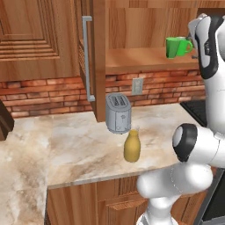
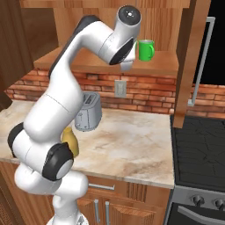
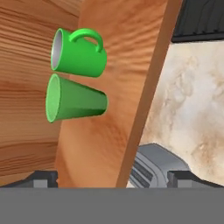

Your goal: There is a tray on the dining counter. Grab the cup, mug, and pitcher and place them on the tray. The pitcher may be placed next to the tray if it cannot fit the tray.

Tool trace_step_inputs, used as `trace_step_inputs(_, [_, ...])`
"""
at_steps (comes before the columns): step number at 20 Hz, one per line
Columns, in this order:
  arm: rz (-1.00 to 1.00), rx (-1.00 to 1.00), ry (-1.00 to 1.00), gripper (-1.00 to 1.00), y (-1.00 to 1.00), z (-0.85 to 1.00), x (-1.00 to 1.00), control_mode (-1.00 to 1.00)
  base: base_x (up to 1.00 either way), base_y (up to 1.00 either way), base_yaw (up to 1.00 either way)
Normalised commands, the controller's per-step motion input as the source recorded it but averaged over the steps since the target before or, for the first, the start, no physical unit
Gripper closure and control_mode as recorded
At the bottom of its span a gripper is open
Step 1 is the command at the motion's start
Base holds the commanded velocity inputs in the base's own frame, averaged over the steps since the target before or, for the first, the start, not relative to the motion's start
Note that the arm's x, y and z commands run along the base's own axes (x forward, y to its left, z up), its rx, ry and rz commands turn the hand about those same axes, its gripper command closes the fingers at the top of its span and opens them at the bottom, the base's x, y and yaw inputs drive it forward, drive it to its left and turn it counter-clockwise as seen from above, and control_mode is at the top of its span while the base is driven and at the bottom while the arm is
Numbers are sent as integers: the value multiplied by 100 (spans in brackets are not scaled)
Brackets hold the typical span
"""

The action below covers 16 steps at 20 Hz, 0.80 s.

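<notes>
Green and glossy, the mug [image 3: 78, 52] and the cup [image 3: 76, 104] are sitting side by side on a wooden shelf [image 1: 145, 59] above the brick wall [image 1: 44, 94]; in the hand view the mug is lying at twelve o'clock of the cup. Both are looking light, rigid and slippery, so gripping across the body seems safest. The gripper [image 3: 113, 178] is hovering released, jaws spread wide. Down on the marbled counter [image 1: 79, 149], the pitcher [image 1: 132, 146] is standing at five o'clock of a grey toaster [image 1: 117, 113].
</notes>
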Motion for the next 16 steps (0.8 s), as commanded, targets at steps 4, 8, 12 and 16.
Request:
trace_step_inputs(4, [0, 10, -4, -100, 0, 0, 52, -100, 0, 0, 0])
trace_step_inputs(8, [0, 8, -1, -100, -4, 0, 40, -100, 0, 0, 0])
trace_step_inputs(12, [0, 6, 0, -100, -12, 0, 20, -100, 0, 0, 0])
trace_step_inputs(16, [0, 2, 0, -100, -9, 0, 24, -100, 0, 0, 0])
